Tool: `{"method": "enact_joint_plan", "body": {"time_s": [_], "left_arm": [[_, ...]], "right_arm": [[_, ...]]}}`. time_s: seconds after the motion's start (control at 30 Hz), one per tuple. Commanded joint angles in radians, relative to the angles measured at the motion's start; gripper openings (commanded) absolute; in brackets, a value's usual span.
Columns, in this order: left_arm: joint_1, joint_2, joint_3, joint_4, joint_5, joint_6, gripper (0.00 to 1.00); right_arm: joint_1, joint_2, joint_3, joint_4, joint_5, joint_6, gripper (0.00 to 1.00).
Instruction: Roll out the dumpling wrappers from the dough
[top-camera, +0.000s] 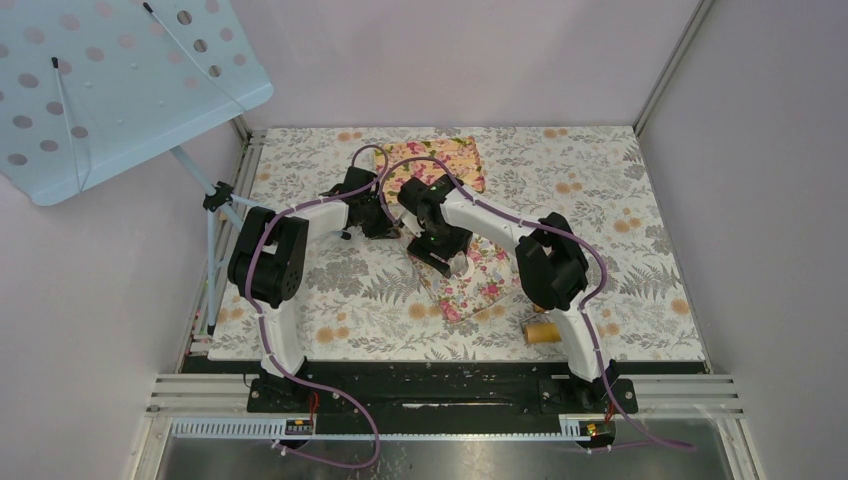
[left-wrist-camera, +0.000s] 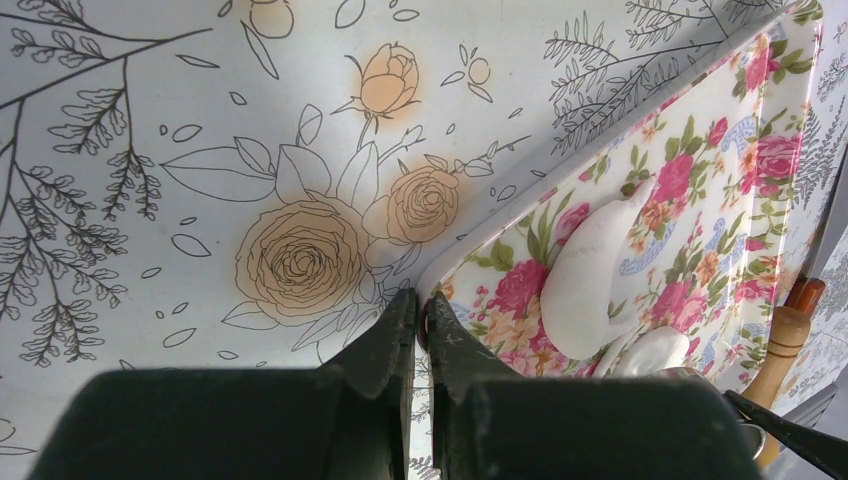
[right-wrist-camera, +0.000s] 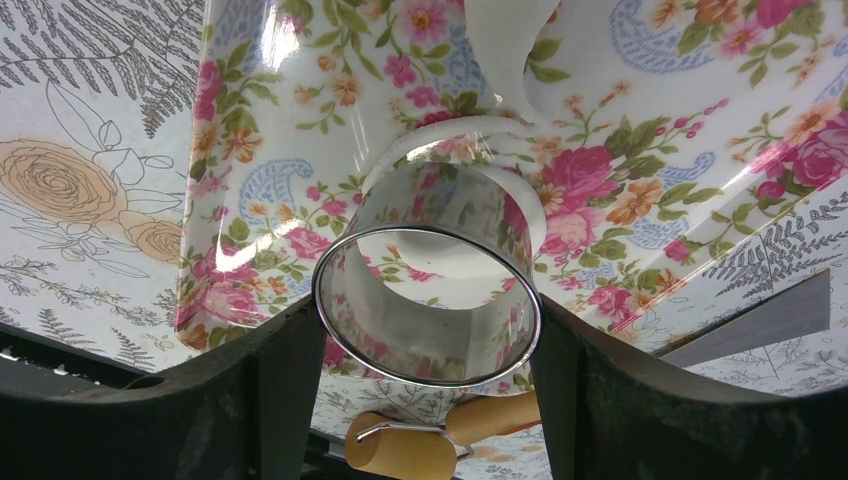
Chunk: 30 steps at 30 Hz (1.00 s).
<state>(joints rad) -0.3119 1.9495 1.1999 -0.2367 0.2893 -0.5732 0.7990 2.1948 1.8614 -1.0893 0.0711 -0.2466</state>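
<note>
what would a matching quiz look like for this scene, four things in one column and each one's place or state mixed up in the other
Things
1. metal ring
2. wooden roller
3. dough
4. left gripper

Places or states
A. lying flattened on the flowered tray
B. shut at the tray's corner
C. held between the right gripper's fingers
D. lying on the printed table cover, off the tray

Pairs: 1-C, 2-D, 3-A, 4-B
</note>
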Motion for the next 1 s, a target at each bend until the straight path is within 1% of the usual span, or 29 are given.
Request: {"method": "enact_joint_plan", "body": {"time_s": [0.0,0.07,0.17,0.23,0.43,0.6,0.83,0.97], "left_arm": [[-0.01,0.039,-0.014,-0.021,-0.018,0.01,0.0],[-0.006,0.037,-0.017,-0.015,-0.012,0.009,0.02],[0.017,0.029,-0.05,0.044,0.07,-0.018,0.14],[0.03,0.026,-0.058,0.069,0.093,-0.027,0.18],[0.045,0.017,-0.084,0.127,0.159,-0.046,0.21],[0.054,0.023,-0.088,0.137,0.176,-0.052,0.21],[0.062,0.037,-0.1,0.174,0.23,-0.071,0.21],[0.071,0.031,-0.11,0.195,0.255,-0.08,0.22]], "right_arm": [[0.011,0.011,0.015,-0.016,0.041,0.0,0.03],[0.011,0.005,0.01,-0.015,0.042,-0.001,0.02],[0.01,-0.035,-0.022,0.016,0.02,0.007,0.02],[0.011,-0.068,-0.05,0.048,0.009,0.014,0.02],[0.01,-0.078,-0.051,0.064,0.022,0.02,0.02],[0.011,-0.076,-0.046,0.079,0.037,0.027,0.02],[0.009,-0.02,0.051,0.079,0.072,0.023,0.02],[0.009,-0.02,0.118,0.043,0.046,0.03,0.02]]}}
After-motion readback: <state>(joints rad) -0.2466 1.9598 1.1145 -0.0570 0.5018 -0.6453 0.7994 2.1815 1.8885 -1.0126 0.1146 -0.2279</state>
